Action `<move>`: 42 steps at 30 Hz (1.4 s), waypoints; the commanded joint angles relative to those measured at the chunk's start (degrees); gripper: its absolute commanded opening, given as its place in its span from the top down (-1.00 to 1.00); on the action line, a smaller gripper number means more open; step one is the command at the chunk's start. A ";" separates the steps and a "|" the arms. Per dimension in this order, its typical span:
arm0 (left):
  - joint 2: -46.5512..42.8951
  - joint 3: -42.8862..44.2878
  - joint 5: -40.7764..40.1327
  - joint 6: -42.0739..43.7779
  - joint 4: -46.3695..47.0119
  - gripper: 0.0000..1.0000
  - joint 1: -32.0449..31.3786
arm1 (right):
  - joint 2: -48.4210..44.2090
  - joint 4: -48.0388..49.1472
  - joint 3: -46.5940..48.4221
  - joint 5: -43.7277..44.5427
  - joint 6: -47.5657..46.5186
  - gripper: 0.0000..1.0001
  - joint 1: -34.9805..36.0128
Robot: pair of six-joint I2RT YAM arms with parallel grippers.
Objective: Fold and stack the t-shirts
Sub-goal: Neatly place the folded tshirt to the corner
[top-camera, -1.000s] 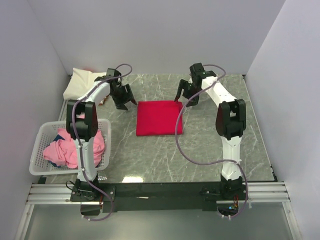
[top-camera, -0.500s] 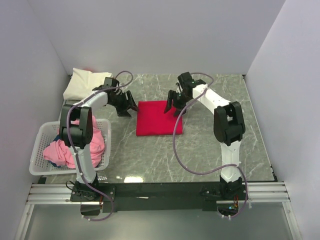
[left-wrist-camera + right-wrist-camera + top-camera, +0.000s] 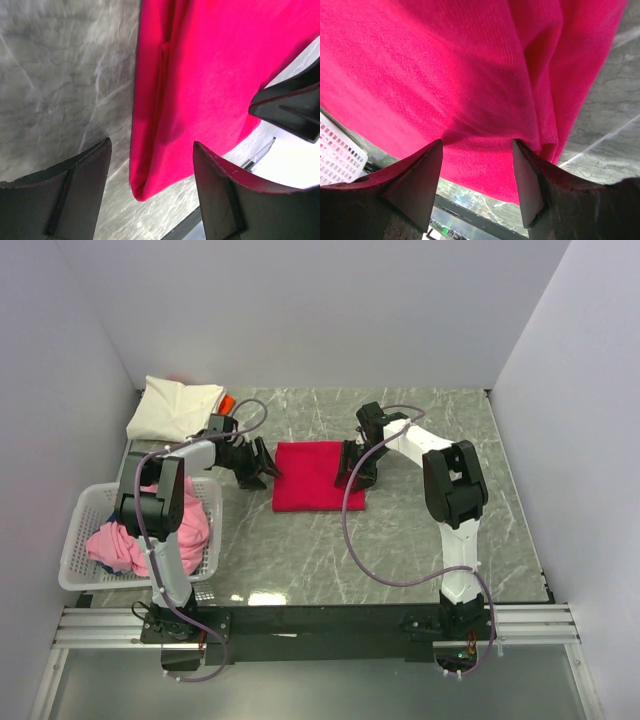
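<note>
1. the crimson red t-shirt (image 3: 318, 476) lies folded into a neat rectangle in the middle of the marbled grey tabletop (image 3: 300, 555).
2. the left gripper (image 3: 262, 470) sits low at the shirt's left edge. in the left wrist view its fingers (image 3: 75, 192) stand wide apart at the bottom of the frame, straddling the shirt's folded edge and corner, with nothing pinched between them.
3. the right gripper (image 3: 354, 470) is over the shirt's right edge. in the right wrist view its fingers (image 3: 407, 190) are also spread wide, with red cloth filling the frame between and beyond them but not clamped. whether the tips touch the cloth cannot be told.
4. one dark finger of the right gripper shows at the right edge of the left wrist view, across the red cloth.
5. the cream-white t-shirt (image 3: 175, 406) lies folded in the upper left corner of the tabletop, with a bit of the orange t-shirt (image 3: 227, 402) peeking out at its right side.
6. light pink t-shirts (image 3: 115, 545) sit crumpled in the white lattice basket (image 3: 75, 530) at the left of the frame, partly behind the left arm.
</note>
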 commanded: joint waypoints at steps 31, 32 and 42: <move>0.08 -18.30 -12.93 -9.87 34.86 -0.72 -2.82 | -1.97 0.90 -5.72 2.66 -1.53 -0.33 -0.74; 0.79 -17.86 -12.49 -10.22 34.95 -0.72 -3.61 | -1.89 0.89 -5.80 2.74 -1.62 -0.33 -0.65; 8.88 -12.24 -6.34 -14.53 36.36 -0.75 -12.48 | -1.45 1.07 -5.72 2.66 -2.06 -0.33 -0.65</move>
